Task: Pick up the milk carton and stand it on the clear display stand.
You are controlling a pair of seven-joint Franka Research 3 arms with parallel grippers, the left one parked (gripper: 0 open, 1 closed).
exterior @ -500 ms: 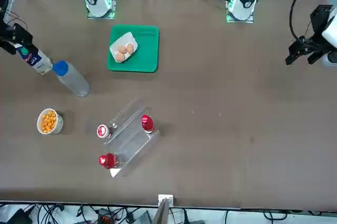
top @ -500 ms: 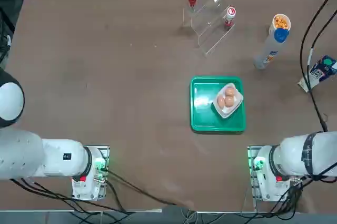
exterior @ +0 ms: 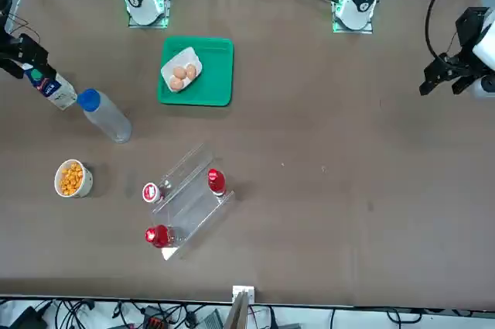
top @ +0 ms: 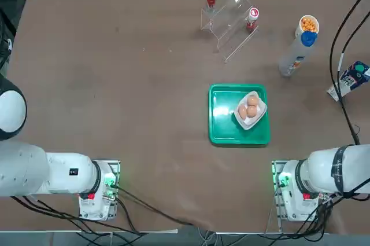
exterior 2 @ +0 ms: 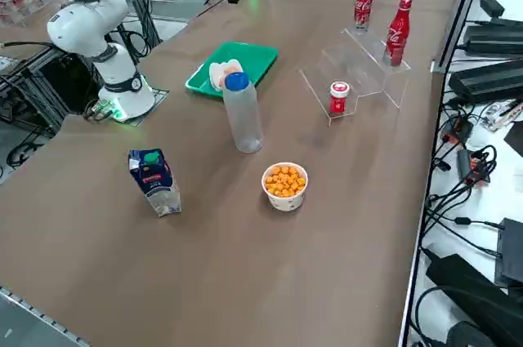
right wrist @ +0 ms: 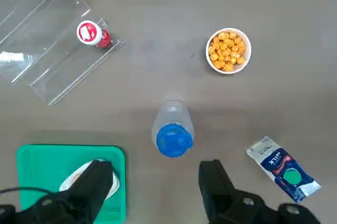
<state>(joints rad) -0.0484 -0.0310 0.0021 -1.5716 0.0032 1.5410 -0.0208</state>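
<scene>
The table was a broad brown surface with cables and equipment along its edges. We took the green tray [top: 222, 130] as our landmark, holding a small white dish of eggs [top: 251, 109].

Our right gripper [right wrist: 158, 184] hung high above the table with its fingers spread apart and nothing between them; in the wrist view it looked straight down on the tall bottle with the blue cap [right wrist: 172, 132], which stood just beyond the tray on our right side.

The milk carton [exterior 2: 154, 181] stood upright on the bare table, well off to the right of the tray near the table's right edge, its green cap uppermost, touched by nothing. A cup of orange snacks [exterior 2: 284, 186] stood near the bottle, further from us than the tray.

The clear display stand [top: 230, 25] sat beyond the tray toward the far edge. It already carried two red bottles [exterior 2: 398, 33] on its upper steps and a small red can [exterior 2: 339, 97] on the lowest.

We judged the task barely begun: no grasp made, the carton well apart from the stand. Still to do were the approach to the carton, closing on it, lifting, carrying it across past the tall bottle and cup, and setting it upright on a free step.
</scene>
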